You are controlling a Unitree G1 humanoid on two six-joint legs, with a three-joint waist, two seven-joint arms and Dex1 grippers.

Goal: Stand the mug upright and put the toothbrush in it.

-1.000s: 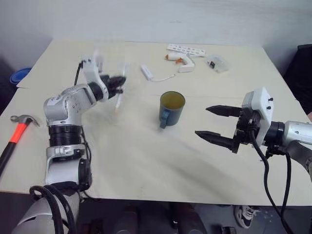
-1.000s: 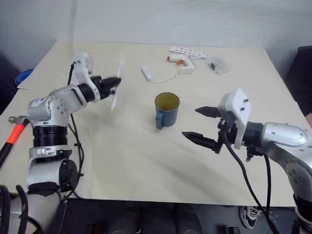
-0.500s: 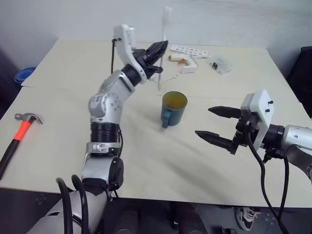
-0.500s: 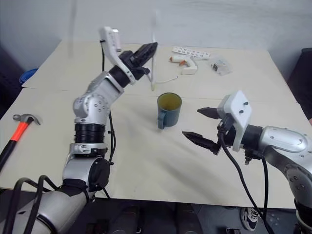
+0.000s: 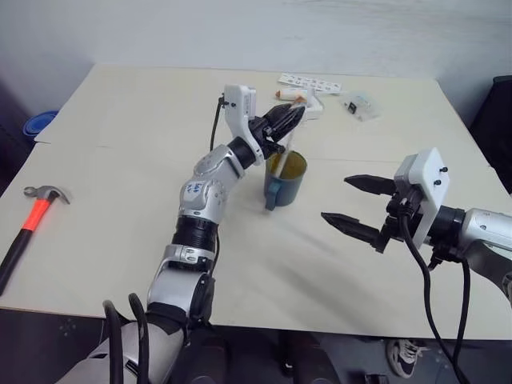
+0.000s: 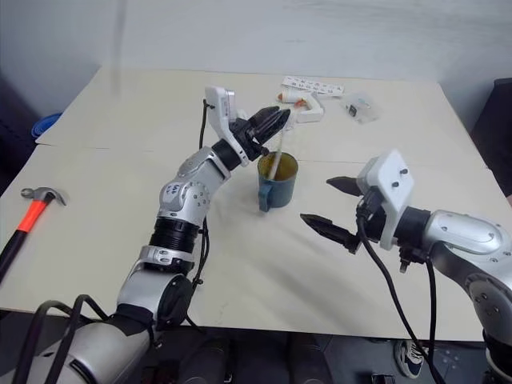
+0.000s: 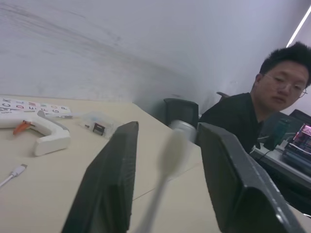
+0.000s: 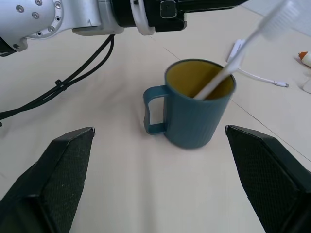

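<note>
The toothbrush [image 8: 228, 68] leans inside the upright mug [image 8: 194, 109] mid-table, its lower end hidden; left gripper [image 6: 270, 124] jaws released around it (right gripper [image 6: 332, 210] gaping). Card lettering partly readable.

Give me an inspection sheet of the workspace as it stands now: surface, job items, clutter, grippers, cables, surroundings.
Surface: pale table, seam across it.
Job's things: mug upright, handle toward the robot; toothbrush leaning in the mug, head up.
Clutter: hammer at the table's left edge; glue gun, label strip and small clear packet at the far side.
Grippers: left gripper above the mug, fingers apart around the toothbrush head; right gripper open, right of the mug, holding nothing.
Cables: white cord behind the mug.
Surroundings: person seated beyond the table; blue object off the left edge.
</note>
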